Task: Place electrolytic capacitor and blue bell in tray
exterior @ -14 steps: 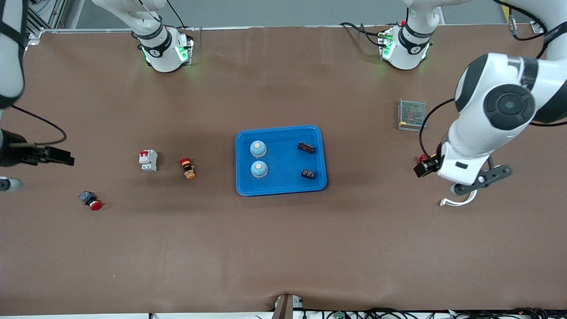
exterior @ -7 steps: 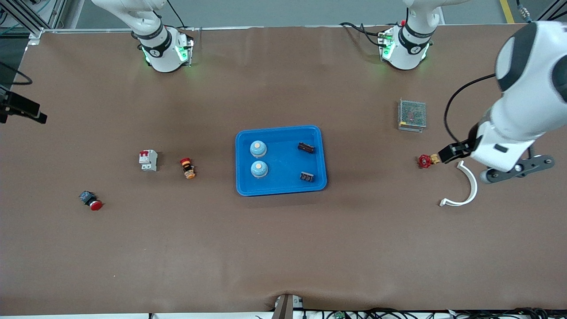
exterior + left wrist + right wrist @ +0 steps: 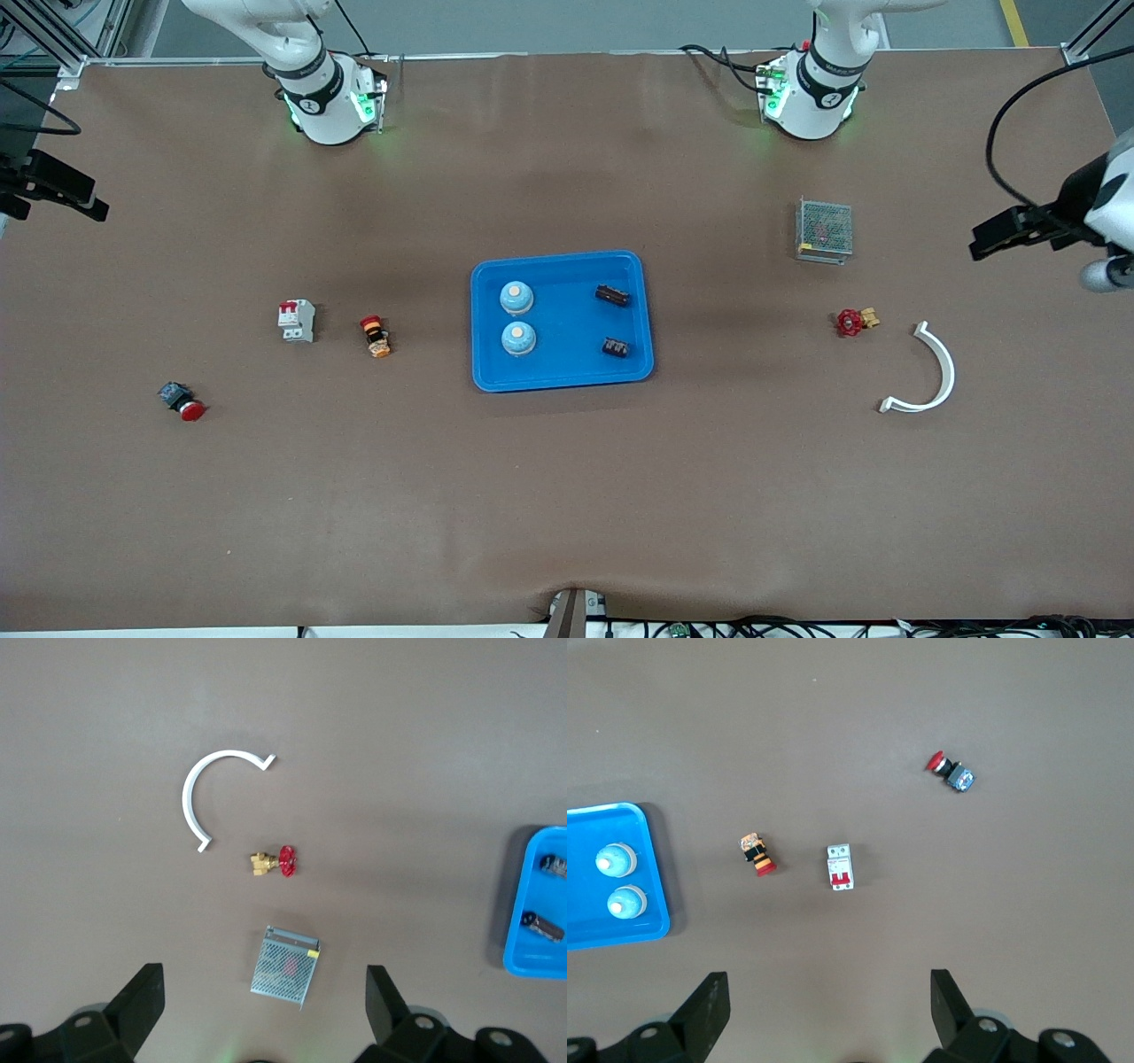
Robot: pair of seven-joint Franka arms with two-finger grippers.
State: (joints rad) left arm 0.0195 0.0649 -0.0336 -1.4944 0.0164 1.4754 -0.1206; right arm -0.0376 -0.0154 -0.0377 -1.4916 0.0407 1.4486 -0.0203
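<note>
The blue tray (image 3: 562,381) lies mid-table. In it stand two blue bells (image 3: 516,297) (image 3: 518,338) and, toward the left arm's end, two black electrolytic capacitors (image 3: 612,295) (image 3: 616,348). My left gripper (image 3: 264,974) hangs open and empty, high over the left arm's end of the table, above the mesh box. From there the tray's edge (image 3: 532,966) and a capacitor (image 3: 543,926) show. My right gripper (image 3: 828,979) is open and empty too, high over the right arm's end, with the bells (image 3: 614,859) in sight.
Near the left arm's end lie a grey mesh box (image 3: 824,229), a red valve (image 3: 852,321) and a white curved piece (image 3: 930,377). Toward the right arm's end lie a white breaker (image 3: 297,320), an orange-black push button (image 3: 376,336) and a red-capped switch (image 3: 182,401).
Both arms have pulled back toward their ends of the table. The left hand has lifted away from the red valve. Nothing on the table has moved.
</note>
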